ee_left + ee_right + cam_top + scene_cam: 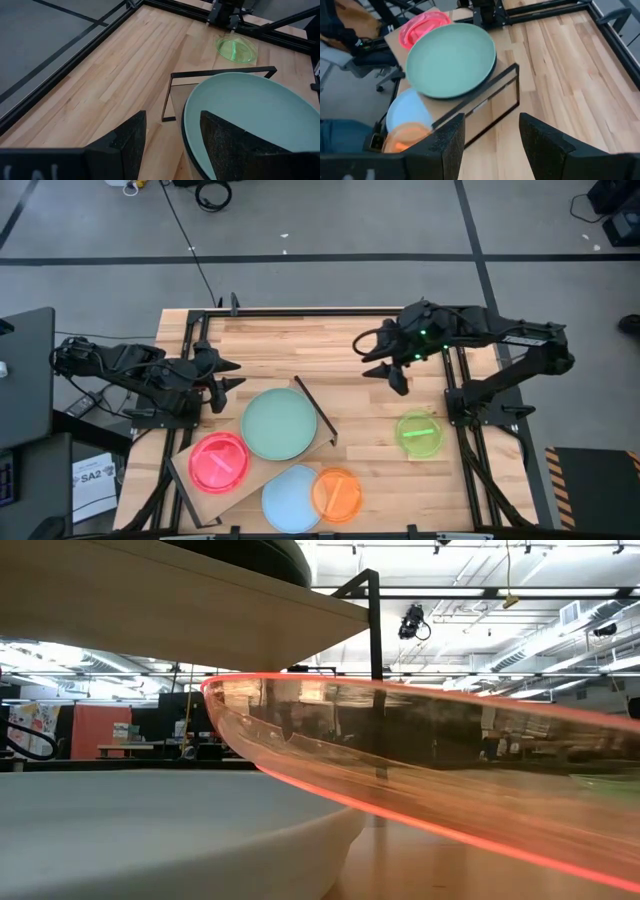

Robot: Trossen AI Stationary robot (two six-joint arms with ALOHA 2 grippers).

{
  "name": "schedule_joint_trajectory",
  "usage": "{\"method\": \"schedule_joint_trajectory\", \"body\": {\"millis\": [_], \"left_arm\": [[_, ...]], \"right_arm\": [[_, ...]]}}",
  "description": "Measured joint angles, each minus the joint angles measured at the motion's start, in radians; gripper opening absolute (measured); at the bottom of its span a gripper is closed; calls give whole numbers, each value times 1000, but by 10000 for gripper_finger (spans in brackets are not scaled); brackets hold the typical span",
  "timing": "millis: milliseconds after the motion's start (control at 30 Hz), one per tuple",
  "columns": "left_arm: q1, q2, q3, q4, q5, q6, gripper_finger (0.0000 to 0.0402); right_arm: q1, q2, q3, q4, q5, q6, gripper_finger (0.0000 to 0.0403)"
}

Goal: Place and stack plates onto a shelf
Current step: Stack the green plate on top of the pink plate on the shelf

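Note:
The shelf, a pale board with a black bar frame at one end, lies slantwise at the table's near left. A mint-green plate and a pink plate rest on it. A dark rim shows under the mint-green plate. A light-blue plate lies at the near edge, and an orange plate leans tilted on its rim. A neon-green plate lies flat at the right. My left gripper hangs open by the shelf's far side. My right gripper hangs open above the table's far middle.
Black frame rails run along the table's edges and past both arm bases. Bare wood lies between the two grippers at the far side. In the low view the orange plate and the light-blue plate fill the foreground under the shelf board.

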Motion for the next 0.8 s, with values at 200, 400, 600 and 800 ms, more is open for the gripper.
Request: {"method": "schedule_joint_trajectory", "body": {"millis": [200,400,600,800], "left_arm": [[0,0,0,0,0,-1,192],[0,0,0,0,0,0,192],[0,0,0,0,0,0,192],[0,0,0,0,0,0,192]], "right_arm": [[24,-43,0,-93,1,-8,193],[35,-62,0,-205,8,-11,193],[48,-66,0,-330,119,-11,193],[49,-66,-2,-428,180,-11,193]]}}
